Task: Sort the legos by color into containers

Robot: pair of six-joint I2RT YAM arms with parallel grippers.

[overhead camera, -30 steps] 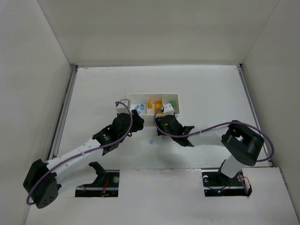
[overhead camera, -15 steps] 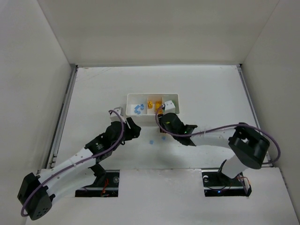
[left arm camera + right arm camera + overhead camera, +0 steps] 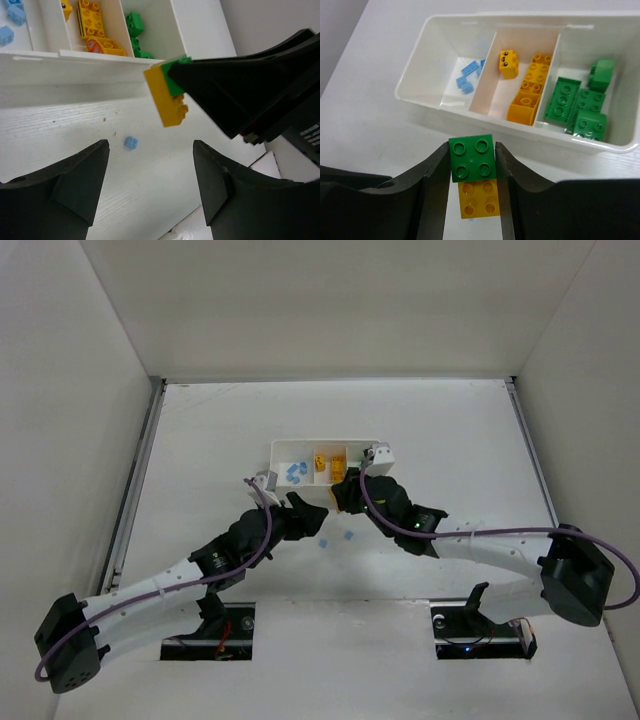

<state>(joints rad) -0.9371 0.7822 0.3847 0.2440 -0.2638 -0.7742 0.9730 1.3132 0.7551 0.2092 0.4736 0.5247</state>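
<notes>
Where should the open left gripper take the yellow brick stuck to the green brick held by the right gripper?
Probably the bare end of the small yellow plastic brick, coming from opposite the right gripper. Its fingers clamp only the green plastic brick; the yellow one juts clear of them, facing the open left gripper.

The clamped green brick [image 3: 472,158] half hides the yellow brick [image 3: 479,201] behind it.

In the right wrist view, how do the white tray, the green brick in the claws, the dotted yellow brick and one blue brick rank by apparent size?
1. white tray
2. green brick, though nearness to the camera enlarges it
3. dotted yellow brick
4. blue brick
</notes>
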